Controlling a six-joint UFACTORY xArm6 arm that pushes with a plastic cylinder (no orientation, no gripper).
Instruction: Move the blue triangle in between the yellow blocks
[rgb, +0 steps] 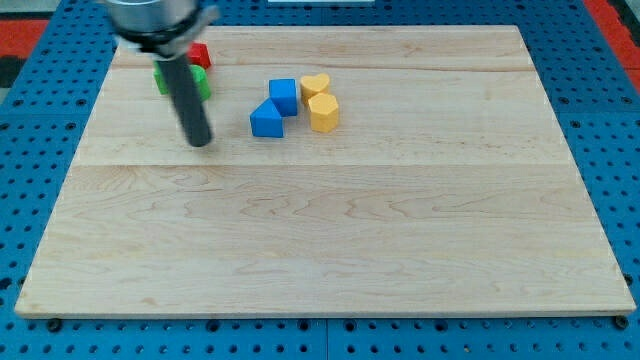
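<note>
The blue triangle (266, 119) lies on the wooden board left of the yellow blocks. A blue cube (283, 95) sits just above and to its right, touching it. A yellow heart-shaped block (315, 86) and a yellow hexagon-like block (323, 112) stand together right of the blue blocks, the heart above the other. My tip (200, 141) rests on the board to the left of the blue triangle, about a block's width or two away, not touching it.
A green block (203, 82) and a red block (199, 54) lie at the upper left, partly hidden behind my rod. The board's rim (320, 316) borders a blue perforated surface.
</note>
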